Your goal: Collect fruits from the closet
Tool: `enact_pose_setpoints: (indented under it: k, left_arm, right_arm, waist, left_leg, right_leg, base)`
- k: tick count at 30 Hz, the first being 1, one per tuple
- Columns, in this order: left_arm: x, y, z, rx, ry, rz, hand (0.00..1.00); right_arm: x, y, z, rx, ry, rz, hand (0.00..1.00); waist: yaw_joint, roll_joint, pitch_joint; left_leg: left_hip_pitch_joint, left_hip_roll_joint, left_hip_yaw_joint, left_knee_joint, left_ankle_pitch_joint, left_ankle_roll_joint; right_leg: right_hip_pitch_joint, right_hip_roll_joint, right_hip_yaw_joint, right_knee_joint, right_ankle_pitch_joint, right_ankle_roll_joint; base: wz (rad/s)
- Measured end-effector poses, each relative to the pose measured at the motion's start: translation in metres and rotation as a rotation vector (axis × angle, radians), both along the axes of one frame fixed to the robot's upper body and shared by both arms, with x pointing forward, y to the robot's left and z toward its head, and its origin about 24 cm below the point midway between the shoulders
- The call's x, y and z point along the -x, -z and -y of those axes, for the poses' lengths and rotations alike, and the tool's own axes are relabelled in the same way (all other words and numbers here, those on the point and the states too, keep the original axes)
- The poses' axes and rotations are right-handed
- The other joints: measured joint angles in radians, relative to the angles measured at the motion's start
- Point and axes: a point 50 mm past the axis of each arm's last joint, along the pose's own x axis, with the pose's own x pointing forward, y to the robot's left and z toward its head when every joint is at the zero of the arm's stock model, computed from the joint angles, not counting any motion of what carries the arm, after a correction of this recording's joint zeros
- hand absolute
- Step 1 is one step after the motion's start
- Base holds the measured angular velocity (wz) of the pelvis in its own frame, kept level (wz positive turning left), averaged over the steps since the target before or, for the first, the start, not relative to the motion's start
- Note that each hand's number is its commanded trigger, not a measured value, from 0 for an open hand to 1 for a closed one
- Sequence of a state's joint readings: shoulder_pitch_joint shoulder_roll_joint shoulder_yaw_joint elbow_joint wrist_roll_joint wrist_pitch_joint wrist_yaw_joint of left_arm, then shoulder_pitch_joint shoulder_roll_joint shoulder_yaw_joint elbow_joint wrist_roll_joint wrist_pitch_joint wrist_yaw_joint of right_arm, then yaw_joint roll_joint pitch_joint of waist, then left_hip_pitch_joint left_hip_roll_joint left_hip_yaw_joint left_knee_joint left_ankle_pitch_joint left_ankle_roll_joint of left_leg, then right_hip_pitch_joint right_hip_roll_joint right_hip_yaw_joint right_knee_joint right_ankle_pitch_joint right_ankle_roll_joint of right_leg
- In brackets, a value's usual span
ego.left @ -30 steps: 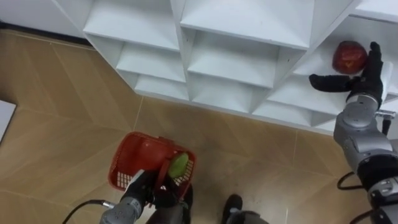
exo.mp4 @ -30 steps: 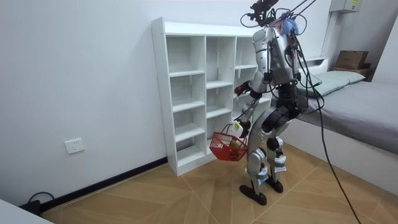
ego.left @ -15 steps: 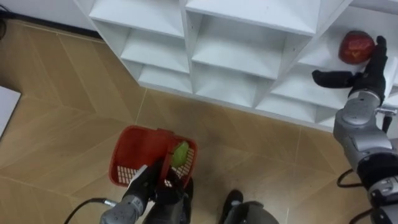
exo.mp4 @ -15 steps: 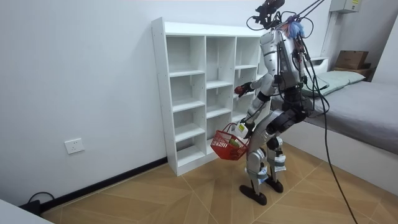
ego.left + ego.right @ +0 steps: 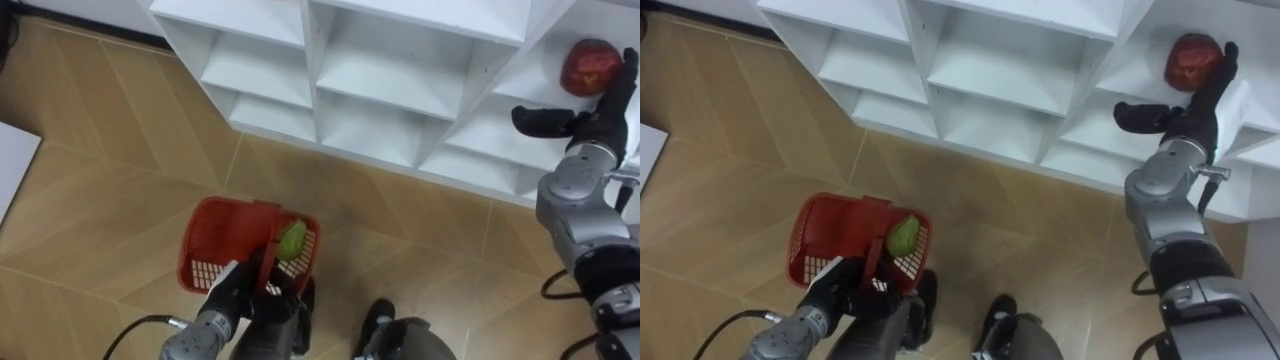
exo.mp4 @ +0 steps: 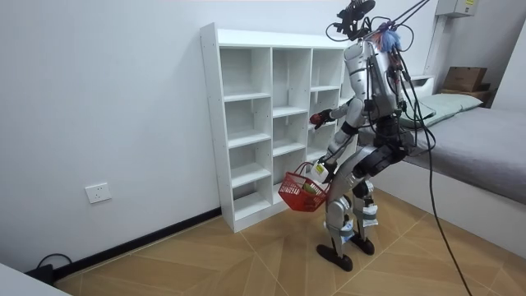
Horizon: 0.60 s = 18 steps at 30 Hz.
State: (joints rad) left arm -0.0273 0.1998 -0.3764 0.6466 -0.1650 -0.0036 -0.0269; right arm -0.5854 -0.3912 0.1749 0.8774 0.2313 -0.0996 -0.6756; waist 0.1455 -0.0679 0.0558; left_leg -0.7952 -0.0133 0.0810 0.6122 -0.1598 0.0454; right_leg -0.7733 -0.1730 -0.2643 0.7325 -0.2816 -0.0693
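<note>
A red apple [image 5: 590,67] lies in a cell of the white closet [image 5: 380,70], at the far right. My right hand [image 5: 603,112] is open beside it, fingers straight along the apple's right side and thumb spread out below it. A red basket [image 5: 225,240] hangs low over the wooden floor, and a green fruit [image 5: 292,240] lies at its right end. My left hand [image 5: 232,292] is shut on the basket's red handle. In the room view I stand facing the closet [image 6: 246,123], the basket [image 6: 301,194] at knee height and the apple [image 6: 315,121] at my right hand.
The closet's other cells in view hold nothing. A white flat thing [image 5: 10,170] lies on the floor at the far left. In the room view a bed [image 6: 485,140] stands behind me and a wall socket [image 6: 97,193] sits low on the wall.
My body has moved back and the head view has shifted, so the closet and apple sit higher and further right. The right hand stays open beside the apple. The basket has swung a little.
</note>
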Motion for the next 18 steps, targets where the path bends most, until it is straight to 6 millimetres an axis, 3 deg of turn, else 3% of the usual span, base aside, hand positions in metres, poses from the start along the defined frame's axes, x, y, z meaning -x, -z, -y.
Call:
enact_pose_setpoints:
  k: [18]
  left_arm:
    - [0.001, -0.001, -0.004, 0.023, -0.022, -0.001, 1.0]
  right_arm:
    - [-0.008, -0.019, -0.007, -0.077, 0.008, 0.1, 0.0]
  waist:
    - [-0.004, -0.001, 0.0002]
  left_leg:
    - [-0.012, 0.0, -0.001, 0.004, -0.001, -0.001]
  right_leg:
    - [-0.012, -0.003, 0.0, 0.014, -0.006, -0.003]
  base:
    - [0.0]
